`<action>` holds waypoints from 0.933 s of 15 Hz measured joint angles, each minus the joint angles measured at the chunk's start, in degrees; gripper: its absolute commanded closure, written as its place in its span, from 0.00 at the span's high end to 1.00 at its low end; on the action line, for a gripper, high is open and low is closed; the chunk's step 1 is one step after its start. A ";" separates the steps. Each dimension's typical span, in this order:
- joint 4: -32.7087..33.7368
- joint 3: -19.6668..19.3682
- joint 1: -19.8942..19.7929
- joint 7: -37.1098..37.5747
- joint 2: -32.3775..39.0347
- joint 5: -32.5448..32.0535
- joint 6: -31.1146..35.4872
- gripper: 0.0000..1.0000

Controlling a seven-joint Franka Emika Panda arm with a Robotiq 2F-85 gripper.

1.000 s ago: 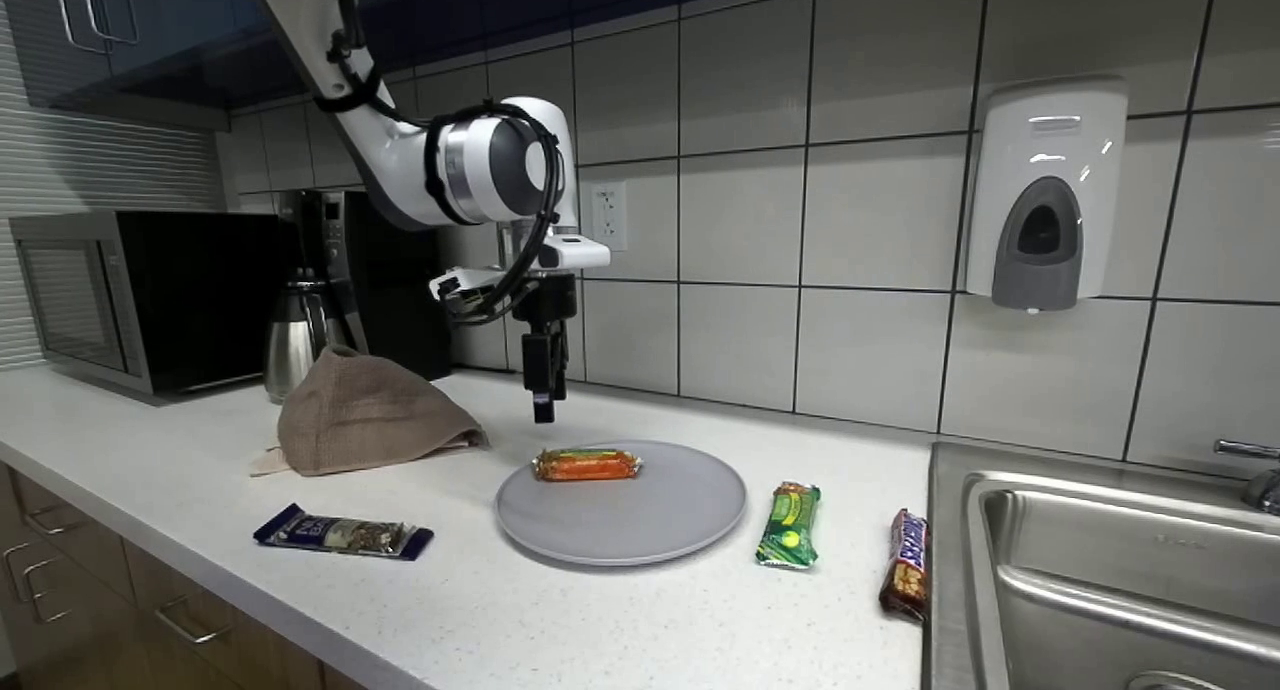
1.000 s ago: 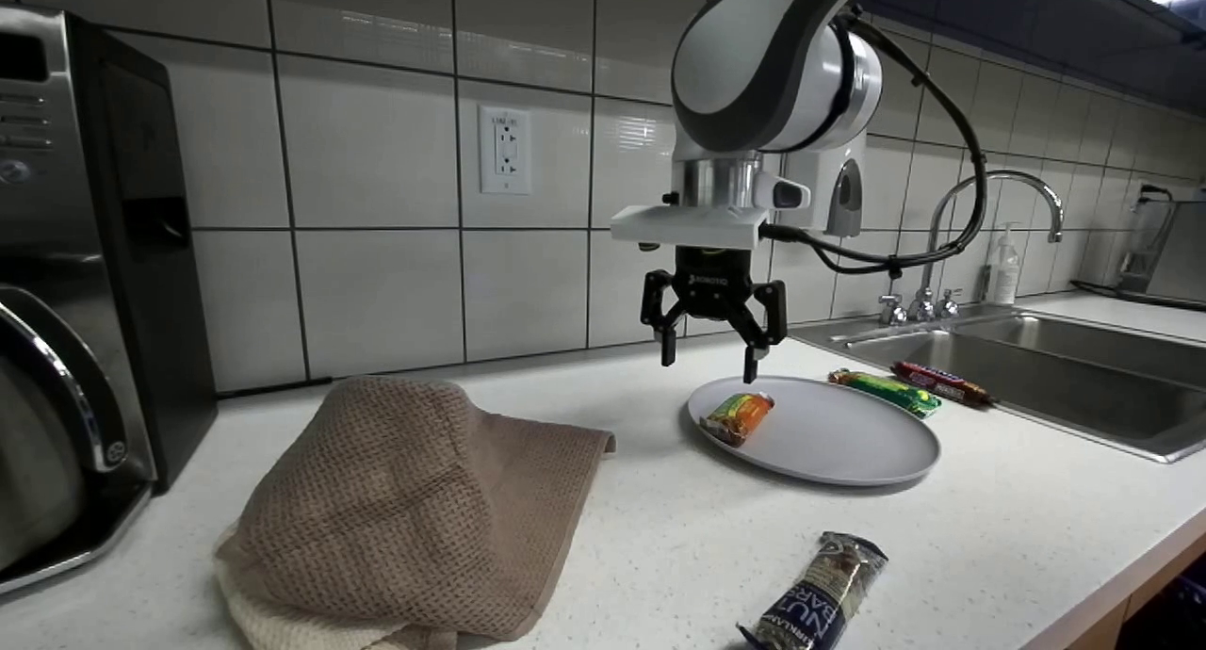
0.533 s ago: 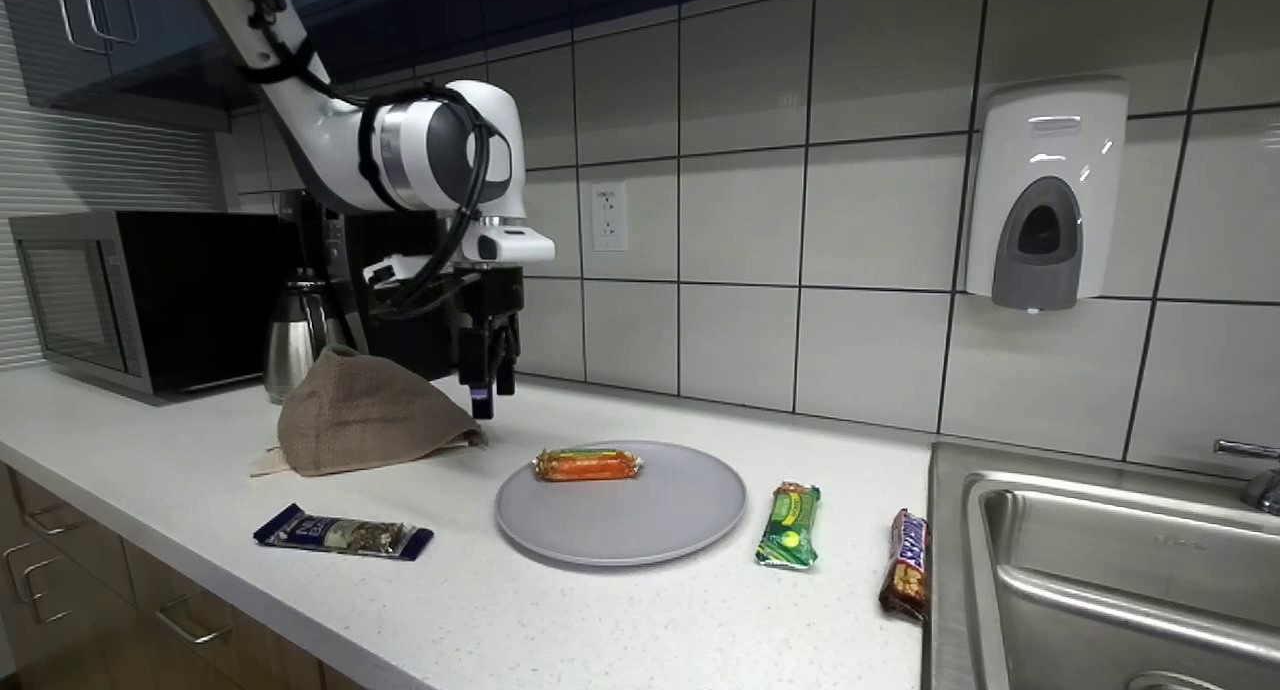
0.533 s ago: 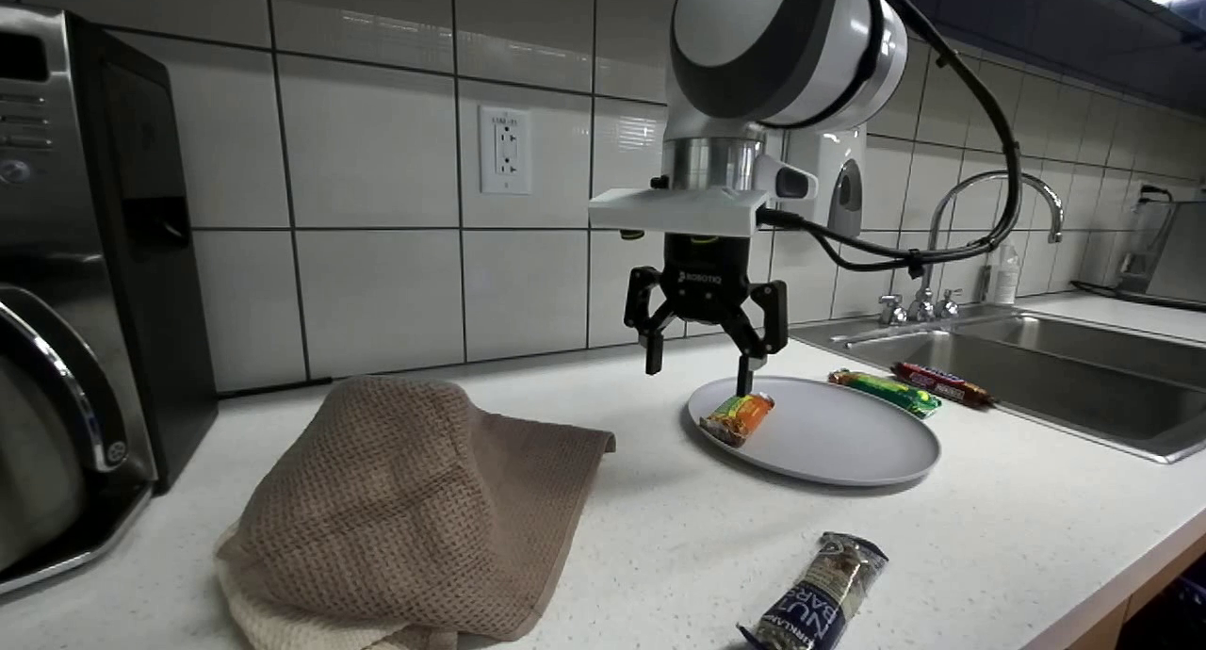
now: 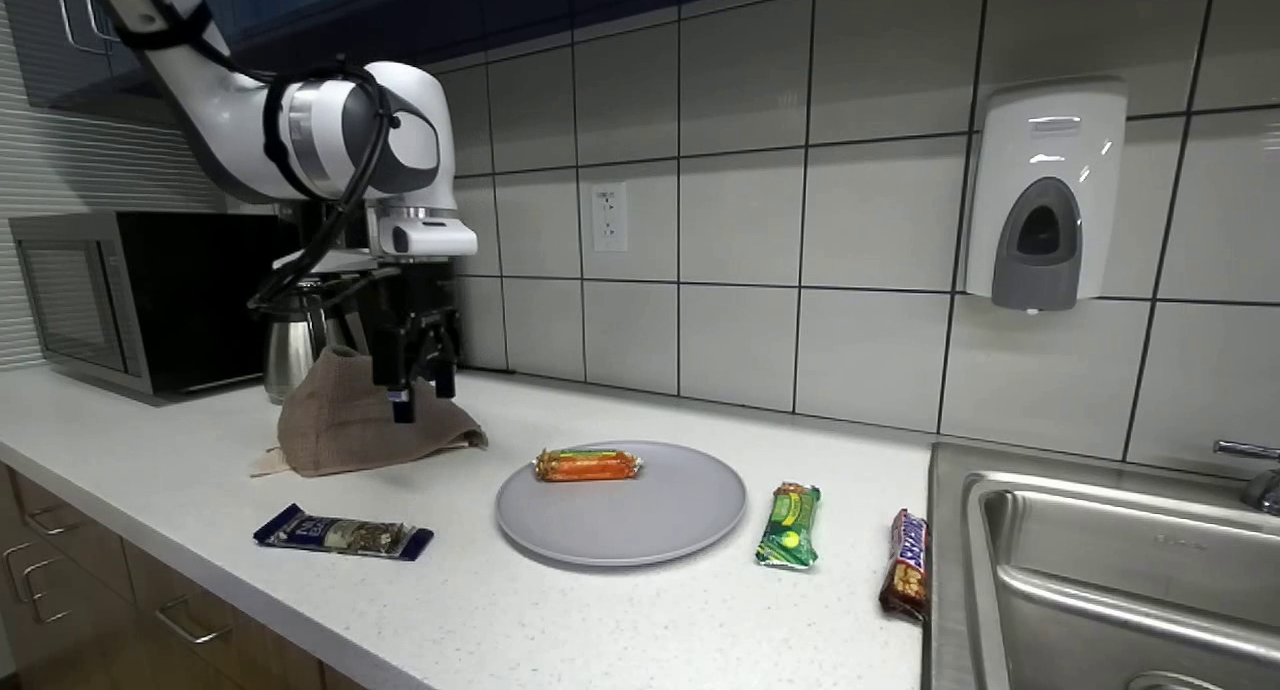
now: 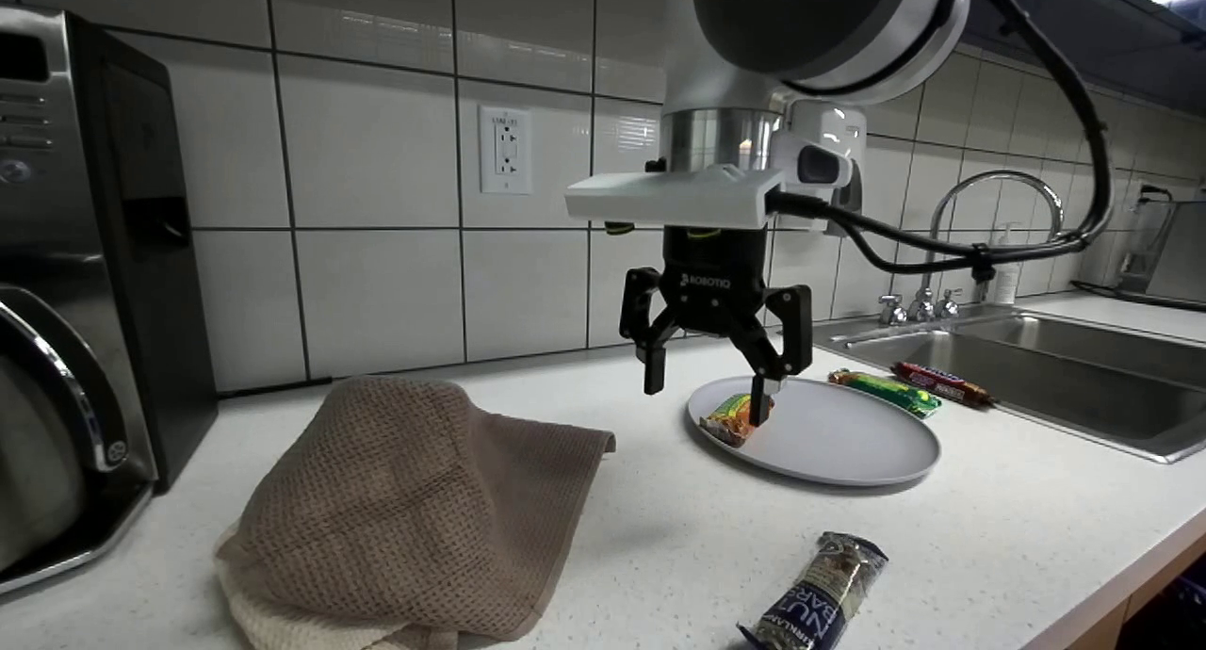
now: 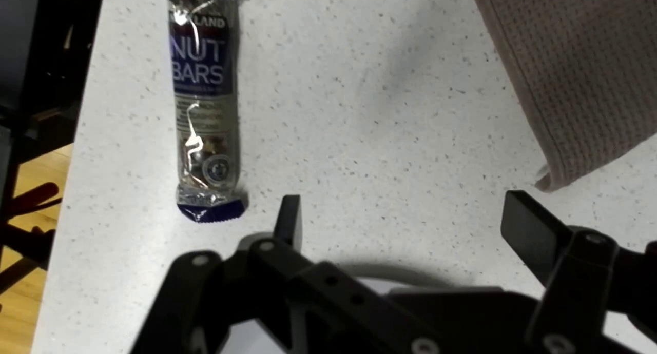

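Note:
My gripper (image 5: 424,398) hangs above the counter with its jaws wide apart and nothing between them. In the wrist view the fingers (image 7: 528,231) frame bare speckled countertop. A nut bar (image 7: 203,97) in a blue and clear wrapper lies to the upper left there. The brown towel (image 7: 590,61) reaches in from the upper right, apart from the fingertips. Behind the gripper (image 6: 707,396) in an exterior view stands the grey plate (image 6: 848,452), with an orange-wrapped bar (image 6: 725,420) on it, partly covered by a finger.
A green-wrapped bar (image 5: 790,525) and a Snickers bar (image 5: 907,560) lie between the plate and the steel sink (image 5: 1000,570). At the far end are a metal carafe (image 5: 290,350) and a microwave (image 5: 150,300). The tiled wall (image 6: 377,151) runs behind the counter.
The arm has swung away from above the plate, leftward past the towel's edge in an exterior view and nearer the camera in another. The jaws have stayed open; the objects have not moved.

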 measured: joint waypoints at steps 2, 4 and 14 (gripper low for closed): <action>-2.39 1.24 0.08 2.39 -1.92 0.00 0.07 1.00; -4.72 2.31 0.09 4.49 -3.88 0.03 0.12 1.00; -14.40 6.20 0.09 10.80 -11.57 1.48 2.66 1.00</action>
